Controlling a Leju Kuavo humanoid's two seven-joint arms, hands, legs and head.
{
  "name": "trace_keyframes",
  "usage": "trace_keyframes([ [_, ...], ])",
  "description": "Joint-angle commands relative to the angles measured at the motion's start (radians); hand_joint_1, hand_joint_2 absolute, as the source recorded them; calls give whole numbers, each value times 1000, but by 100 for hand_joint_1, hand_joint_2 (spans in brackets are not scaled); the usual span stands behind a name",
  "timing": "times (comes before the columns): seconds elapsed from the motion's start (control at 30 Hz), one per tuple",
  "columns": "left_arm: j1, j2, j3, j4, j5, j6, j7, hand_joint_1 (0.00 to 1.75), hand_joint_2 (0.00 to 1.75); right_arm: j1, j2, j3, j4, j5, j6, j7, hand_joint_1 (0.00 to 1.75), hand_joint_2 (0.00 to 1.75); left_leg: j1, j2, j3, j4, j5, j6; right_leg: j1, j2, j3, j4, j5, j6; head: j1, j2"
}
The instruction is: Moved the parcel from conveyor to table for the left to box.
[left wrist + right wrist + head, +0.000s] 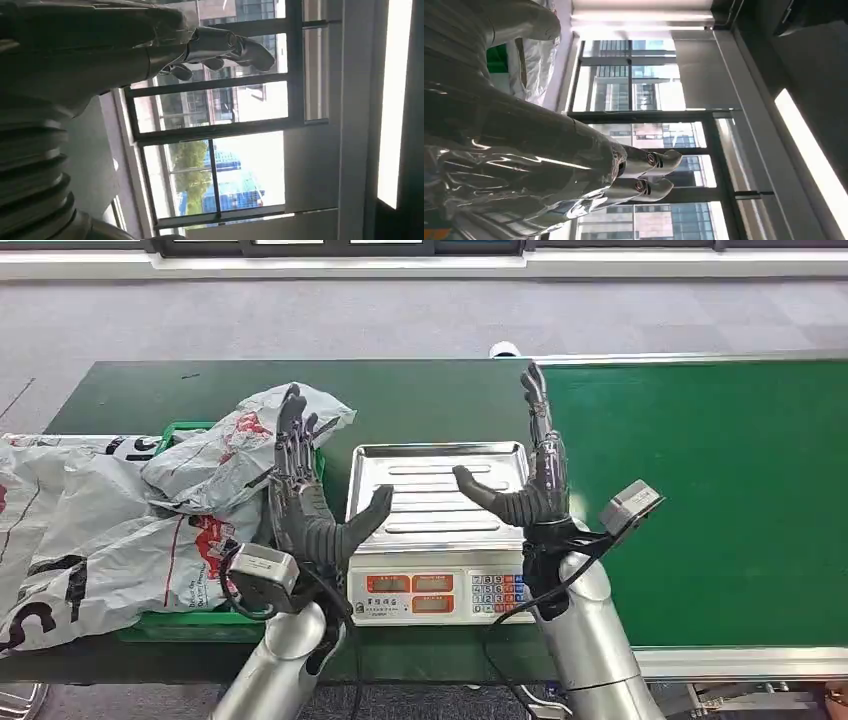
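A dark green desk [420, 400] meets a brighter green conveyor [720, 490] at 3 o'clock, with grey carpet beyond and tall windows [225, 165] in the room. A scale [437, 530] sits centre. Both the left robot hand [305, 500] and right robot hand [530, 475] stand upright, fingers spread, empty. Parcels [230, 455] fill a green crate [185, 625] at 9 o'clock, touching the left robot hand's back.

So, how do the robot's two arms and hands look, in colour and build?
Both arms are silver metal tubes. The left hand and right hand are dark grey with thick ribbed thumbs and slim jointed fingers. A small grey camera box sits at each wrist, with black cables looping down.
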Motion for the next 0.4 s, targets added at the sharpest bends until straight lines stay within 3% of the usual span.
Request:
trace_keyframes([
  [0.03,-118,-1,23,249,-44,-53,101,0,175,45,-42,63,-103,78,-118,-1,0,175,1,-2,2,-2,1,-1,1,-4,3,-2,0,-1,0,0],
  [0.4,-122,-20,94,332,-44,-161,167,0,175,71,-45,136,-219,158,-259,18,0,175,1,1,2,-1,0,-1,1,-1,2,-2,0,-1,0,0],
])
